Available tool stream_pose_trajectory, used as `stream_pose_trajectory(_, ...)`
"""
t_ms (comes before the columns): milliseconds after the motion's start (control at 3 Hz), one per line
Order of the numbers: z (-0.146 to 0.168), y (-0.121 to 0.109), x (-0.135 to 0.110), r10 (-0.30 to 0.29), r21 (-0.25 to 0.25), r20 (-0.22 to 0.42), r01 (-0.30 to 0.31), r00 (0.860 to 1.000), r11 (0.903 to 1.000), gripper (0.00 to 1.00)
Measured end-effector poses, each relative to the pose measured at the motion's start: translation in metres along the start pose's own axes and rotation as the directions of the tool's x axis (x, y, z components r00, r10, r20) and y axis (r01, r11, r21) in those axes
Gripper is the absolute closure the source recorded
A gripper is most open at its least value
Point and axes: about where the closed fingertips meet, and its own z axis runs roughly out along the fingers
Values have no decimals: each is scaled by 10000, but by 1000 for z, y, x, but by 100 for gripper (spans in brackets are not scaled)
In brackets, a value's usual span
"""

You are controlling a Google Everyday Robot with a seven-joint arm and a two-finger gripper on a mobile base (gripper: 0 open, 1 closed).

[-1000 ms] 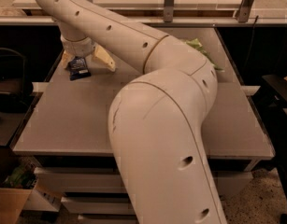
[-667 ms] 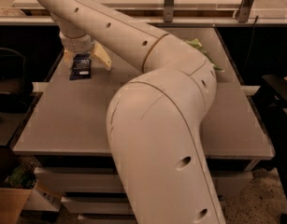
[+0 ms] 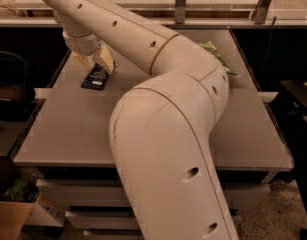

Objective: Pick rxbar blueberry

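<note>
**Gripper at the far end of the blueberry bar**

From my seat, the rxbar blueberry [image 3: 96, 77] lies flat on the desk [image 3: 68, 134], in the far left corner and close to the left edge. It is a small dark wrapper with pale text lines, set at a slight angle. The gripper [image 3: 94, 61] hangs right over the bar's far end, pointing down. Its two pale yellowish fingers [image 3: 104, 59] are set one to each side of that end. I cannot tell whether either finger touches the wrapper. The bar looks to me to rest on the desk, not lifted. The big white arm [image 3: 168, 134] sweeps from the near side across the middle of the desk to that corner. A green chip bag [image 3: 216, 55] shows behind the arm's elbow, near the far right side, well apart from the bar.
</note>
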Motion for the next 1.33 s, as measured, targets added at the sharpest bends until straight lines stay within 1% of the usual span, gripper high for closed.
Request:
stream_pose_trajectory(333, -7, -7, 8, 247, 286, -206, -241, 9995, 9993, 100)
stream_pose_trajectory(1000, -47, -13, 20, 716, 801, -914, -644, 9932, 9947, 100)
stream_pose_trajectory(1333, -62, -14, 22, 814, 999, -1059, -708, 9910, 9925, 100)
